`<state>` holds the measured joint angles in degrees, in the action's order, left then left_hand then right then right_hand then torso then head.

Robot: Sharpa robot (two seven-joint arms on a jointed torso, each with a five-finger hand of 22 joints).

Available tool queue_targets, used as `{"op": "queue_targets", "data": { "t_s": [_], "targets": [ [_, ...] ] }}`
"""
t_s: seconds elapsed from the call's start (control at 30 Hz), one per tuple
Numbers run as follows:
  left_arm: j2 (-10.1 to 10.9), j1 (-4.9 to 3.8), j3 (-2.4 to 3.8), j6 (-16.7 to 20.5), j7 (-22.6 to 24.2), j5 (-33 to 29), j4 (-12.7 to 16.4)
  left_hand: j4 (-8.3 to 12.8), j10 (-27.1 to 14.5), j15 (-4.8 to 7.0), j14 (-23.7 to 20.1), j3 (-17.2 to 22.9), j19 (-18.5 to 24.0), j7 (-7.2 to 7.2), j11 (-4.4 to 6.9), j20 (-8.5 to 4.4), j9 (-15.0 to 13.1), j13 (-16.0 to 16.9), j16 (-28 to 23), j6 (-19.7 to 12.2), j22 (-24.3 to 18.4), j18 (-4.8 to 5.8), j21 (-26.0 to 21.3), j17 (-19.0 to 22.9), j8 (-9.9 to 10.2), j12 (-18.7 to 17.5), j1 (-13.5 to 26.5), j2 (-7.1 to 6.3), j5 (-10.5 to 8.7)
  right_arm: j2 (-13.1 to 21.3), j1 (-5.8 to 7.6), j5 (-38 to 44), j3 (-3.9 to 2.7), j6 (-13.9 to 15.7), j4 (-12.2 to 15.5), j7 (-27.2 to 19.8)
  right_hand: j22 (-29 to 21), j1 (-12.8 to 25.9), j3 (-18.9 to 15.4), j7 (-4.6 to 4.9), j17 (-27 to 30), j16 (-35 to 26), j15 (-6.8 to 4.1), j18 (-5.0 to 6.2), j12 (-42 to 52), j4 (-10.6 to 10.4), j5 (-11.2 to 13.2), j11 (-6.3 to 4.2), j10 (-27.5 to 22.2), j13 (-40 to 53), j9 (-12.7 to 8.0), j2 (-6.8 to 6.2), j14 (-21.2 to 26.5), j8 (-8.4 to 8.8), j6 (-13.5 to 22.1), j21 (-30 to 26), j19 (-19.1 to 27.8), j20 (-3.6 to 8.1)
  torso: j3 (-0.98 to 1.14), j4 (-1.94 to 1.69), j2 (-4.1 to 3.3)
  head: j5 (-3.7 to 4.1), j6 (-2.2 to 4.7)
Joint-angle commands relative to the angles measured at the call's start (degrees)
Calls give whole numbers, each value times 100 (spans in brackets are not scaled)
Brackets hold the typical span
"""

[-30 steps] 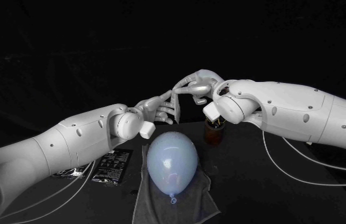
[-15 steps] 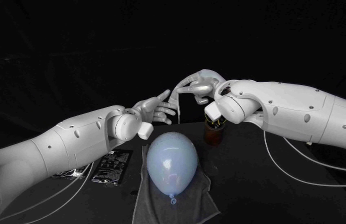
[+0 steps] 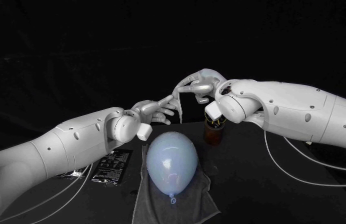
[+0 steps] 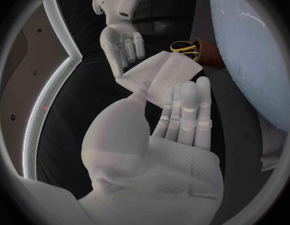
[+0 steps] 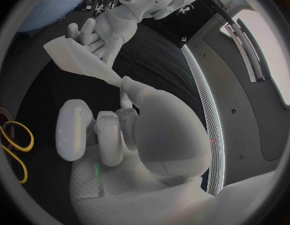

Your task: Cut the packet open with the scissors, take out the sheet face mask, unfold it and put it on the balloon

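Observation:
The white folded sheet mask (image 3: 178, 100) hangs in the air between my two hands, above the table's far side. My right hand (image 3: 196, 86) pinches its upper edge, and the mask (image 5: 79, 60) runs from those fingers to the left hand (image 5: 104, 29). My left hand (image 3: 154, 111) is part open and reaches its fingertips to the mask. The pale blue balloon (image 3: 171, 161) lies on a grey cloth (image 3: 189, 206) below the hands. The black packet (image 3: 112, 166) lies flat to the balloon's left. The yellow-handled scissors (image 4: 184, 47) stand in a brown cup (image 3: 213, 132).
The brown cup stands just right of the balloon, under my right forearm. White cables (image 3: 295, 160) trail across the table on the right. A second dark wrapper piece (image 3: 72, 172) lies beside the packet under my left arm.
My left hand has barely moved but has opened slightly, and its raised finger reaches toward the mask. The right hand has stayed in place; the balloon and packet have not moved.

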<state>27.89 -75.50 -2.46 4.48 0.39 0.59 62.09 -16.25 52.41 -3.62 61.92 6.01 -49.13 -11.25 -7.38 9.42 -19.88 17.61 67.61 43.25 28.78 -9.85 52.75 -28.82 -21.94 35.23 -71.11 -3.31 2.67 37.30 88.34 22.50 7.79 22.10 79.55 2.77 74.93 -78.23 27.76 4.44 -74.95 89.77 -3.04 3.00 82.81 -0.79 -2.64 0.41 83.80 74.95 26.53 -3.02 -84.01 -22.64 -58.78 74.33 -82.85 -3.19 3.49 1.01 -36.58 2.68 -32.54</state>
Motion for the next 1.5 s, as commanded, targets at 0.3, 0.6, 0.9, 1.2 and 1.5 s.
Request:
{"op": "queue_targets", "data": {
  "t_s": [0.3, 0.6, 0.9, 1.2, 1.5],
  "targets": [
    [-12, 3, 6, 24, 266, 168, 8, -42, -115, 8, -56, -214, 21, -1, 4, 4, 6, -35, 50, -110, -15, -59, -38, 37, -49, 64, -350, -107, 2, 12, 1, -4, -6, -64, 39, -72, 1037, 19, 43, -4, -1505, 23, -33, 32, 19, 9, -16, -33, 224, 951, 10, 22, -599, -29, -16, 0, -23, 30, 2, 1, 1, -2, 3],
    [-30, 3, 6, 74, 177, 207, -6, -60, -102, -23, -34, -516, 1, -64, -36, 17, 12, -42, 88, -67, -25, -59, -50, 63, -120, 174, -113, -10, 4, 59, 1, 15, -6, -121, 195, -67, 1037, 19, 43, -4, -1505, 23, -33, 32, 19, 9, -16, -33, 224, 951, 10, 22, -599, -29, -16, 0, -23, 30, 1, -1, 4, -11, 7],
    [-61, 3, 6, 140, 3, 299, -15, -53, -26, -21, 18, -759, -43, -67, -28, 23, 24, -24, 133, 25, -28, -67, -41, 97, -211, 359, 49, 214, 9, 61, 1, 39, -6, -165, 358, -55, 1037, 19, 43, -4, -1505, 23, -33, 32, 19, 9, -16, -33, 224, 951, 10, 22, -599, -29, -16, 0, -23, 30, -6, 2, 0, -20, 8],
    [-98, 2, 7, 217, -69, 494, -8, -37, 321, 138, 160, -915, -122, 128, 154, -64, 27, 15, 148, 409, -36, -73, -20, 178, -482, 678, -334, 241, 14, -15, 0, 50, -3, -194, 348, -35, 1035, 27, 60, -2, -1505, 23, -33, 33, 18, 19, -17, -32, 224, 950, 12, 22, -599, -38, -10, -9, -20, 30, -6, 1, -2, -24, -7],
    [-124, 2, 8, 377, -41, 556, -22, -45, 572, 331, 351, -170, -223, 302, 341, -181, 191, -158, 193, 651, -19, -69, 36, 166, -479, 511, -1407, 370, 17, -27, -3, 51, -1, -186, 334, -34, 1035, 27, 60, -2, -1505, 23, -33, 33, 18, 19, -17, -32, 224, 950, 12, 22, -599, -38, -10, -9, -20, 30, -2, -5, 0, -37, -18]
  ]
}}
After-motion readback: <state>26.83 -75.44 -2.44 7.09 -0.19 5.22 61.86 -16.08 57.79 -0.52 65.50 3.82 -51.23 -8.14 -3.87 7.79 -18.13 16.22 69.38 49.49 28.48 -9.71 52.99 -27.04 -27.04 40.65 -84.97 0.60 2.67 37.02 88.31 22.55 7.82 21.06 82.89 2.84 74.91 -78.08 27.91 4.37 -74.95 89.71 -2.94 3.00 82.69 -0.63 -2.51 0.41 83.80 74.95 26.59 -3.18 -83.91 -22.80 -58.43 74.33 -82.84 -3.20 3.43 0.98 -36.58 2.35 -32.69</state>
